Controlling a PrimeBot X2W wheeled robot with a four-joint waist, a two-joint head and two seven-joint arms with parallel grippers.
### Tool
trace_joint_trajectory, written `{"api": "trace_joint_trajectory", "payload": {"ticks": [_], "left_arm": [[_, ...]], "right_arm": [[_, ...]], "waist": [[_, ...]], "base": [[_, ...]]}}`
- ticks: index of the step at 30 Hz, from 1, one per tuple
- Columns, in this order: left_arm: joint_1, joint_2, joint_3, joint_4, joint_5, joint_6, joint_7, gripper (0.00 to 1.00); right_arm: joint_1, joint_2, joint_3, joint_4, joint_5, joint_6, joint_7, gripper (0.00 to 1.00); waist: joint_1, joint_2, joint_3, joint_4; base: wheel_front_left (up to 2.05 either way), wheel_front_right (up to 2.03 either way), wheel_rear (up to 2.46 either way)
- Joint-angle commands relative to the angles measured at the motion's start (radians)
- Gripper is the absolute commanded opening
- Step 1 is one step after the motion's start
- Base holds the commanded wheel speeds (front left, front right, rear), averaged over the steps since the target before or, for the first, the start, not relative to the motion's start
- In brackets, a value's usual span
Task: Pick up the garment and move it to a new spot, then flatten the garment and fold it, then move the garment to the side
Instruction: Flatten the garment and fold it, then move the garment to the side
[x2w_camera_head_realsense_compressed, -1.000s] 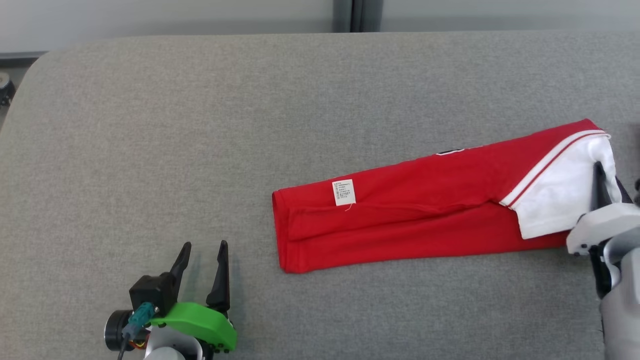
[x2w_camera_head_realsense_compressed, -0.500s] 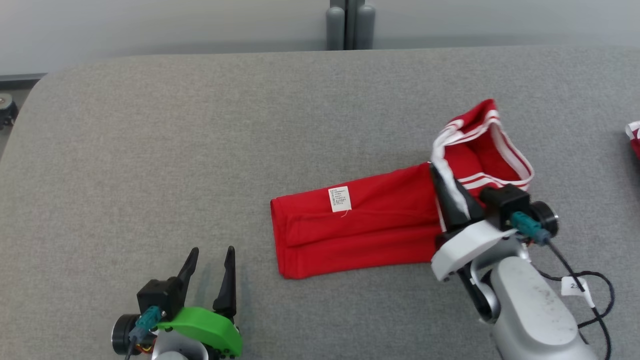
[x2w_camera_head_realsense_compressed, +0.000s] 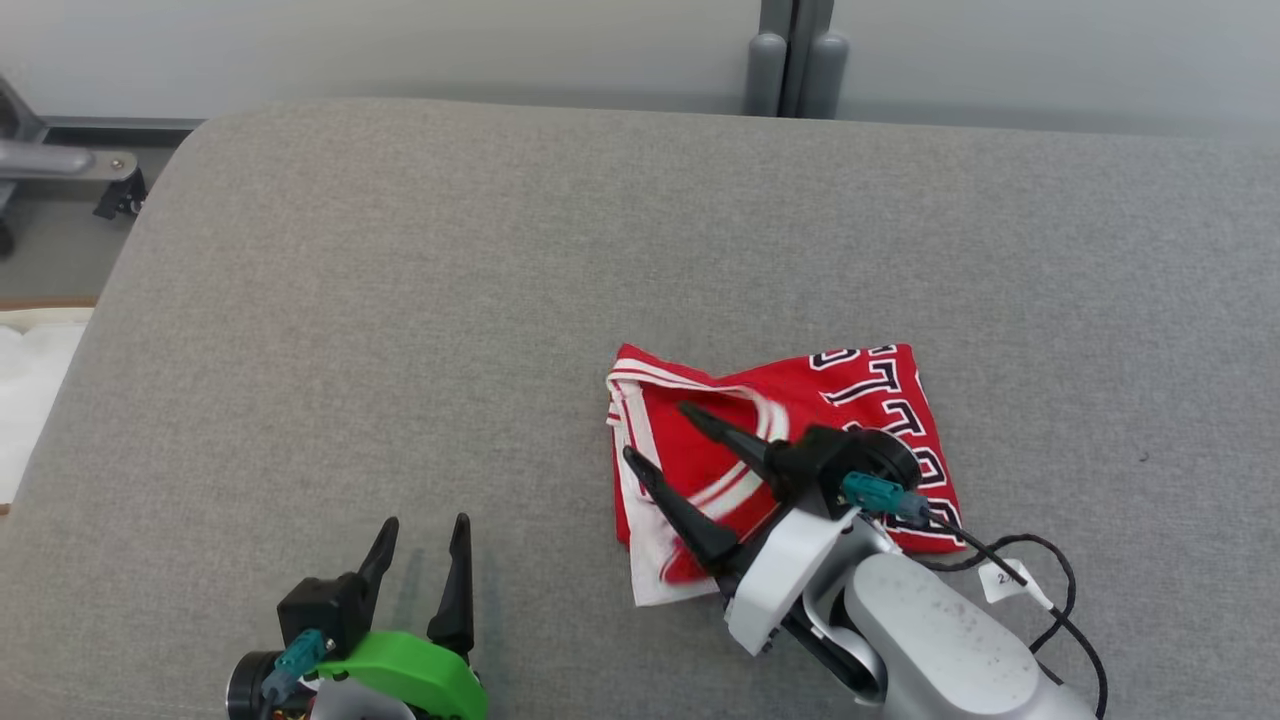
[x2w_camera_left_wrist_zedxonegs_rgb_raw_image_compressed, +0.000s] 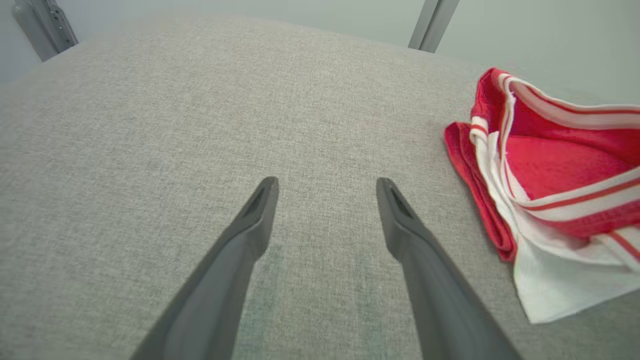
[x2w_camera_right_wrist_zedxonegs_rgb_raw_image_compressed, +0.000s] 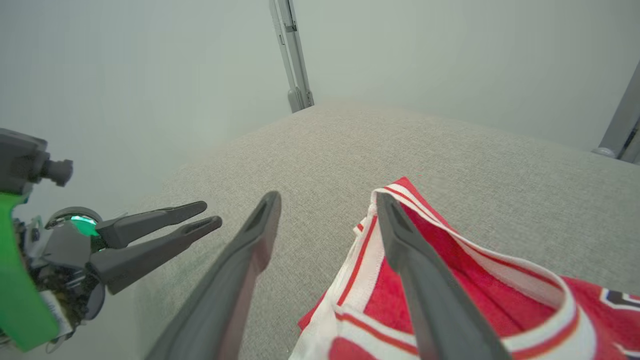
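1. Garment (x2w_camera_head_realsense_compressed: 880, 400), red with white trim and black-and-white lettering, now lies on the bench (x2w_camera_head_realsense_compressed: 400, 250) as a compact folded bundle. A second ago we saw it stretched out as one long strip.
2. Its white-trimmed end, which then lay at the strip's right, is now doubled over on top of the bundle's left part.
3. Our right gripper (x2w_camera_head_realsense_compressed: 657, 432) was pinched on that end. Now its fingers stand spread and released over the bundle's left part, grasping nothing, and we cannot tell whether the tips touch the cloth.
4. Our left gripper (x2w_camera_head_realsense_compressed: 425, 520) is spread wide as before and empty. It sits by the bench's near edge, left of the garment and apart from it.
5. Our head camera has turned, so the bench's left edge and rounded far-left corner show further into the picture.
6. We see the bundle nearer the near edge than the far edge.
7. Bare bench lies open on the left up to the left edge, behind up to the far edge, and on the right.
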Motion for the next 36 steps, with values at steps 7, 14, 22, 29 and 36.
{"api": "trace_joint_trajectory", "payload": {"ticks": [7, 14, 22, 29, 36], "left_arm": [[0.018, 0.002, 0.03, -0.023, 0.019, 0.008, 0.0, 1.0], [0.003, 0.002, 0.056, -0.056, 0.055, 0.005, 0.0, 1.0], [0.039, 0.003, 0.089, -0.087, 0.089, 0.001, 0.0, 1.0], [0.096, 0.002, 0.091, -0.126, 0.106, 0.004, 0.0, 1.0], [0.118, 0.002, 0.078, -0.141, 0.098, 0.01, 0.0, 1.0]], "right_arm": [[0.01, -0.006, -0.191, 0.054, -0.102, -0.002, -0.032, 1.0], [0.1, -0.005, -0.474, -0.015, -0.232, -0.002, -0.033, 1.0], [0.22, -0.005, -0.626, -0.048, -0.275, -0.002, -0.034, 1.0], [0.322, -0.005, -0.662, -0.034, -0.255, -0.002, -0.034, 1.0], [0.344, -0.005, -0.656, -0.023, -0.266, -0.002, -0.034, 1.0]], "waist": [[0.0, -0.0001, -0.014, -0.038], [0.0, -0.0001, -0.016, -0.095], [0.0, -0.0001, -0.036, -0.152], [0.0, -0.0001, -0.054, -0.175], [0.0, -0.0001, -0.052, -0.171]], "base": [[0.0, 0.0, 0.0], [0.0, 0.0, 0.0], [0.0, 0.0, 0.0], [0.0, 0.0, 0.0], [0.0, 0.0, 0.0]]}}
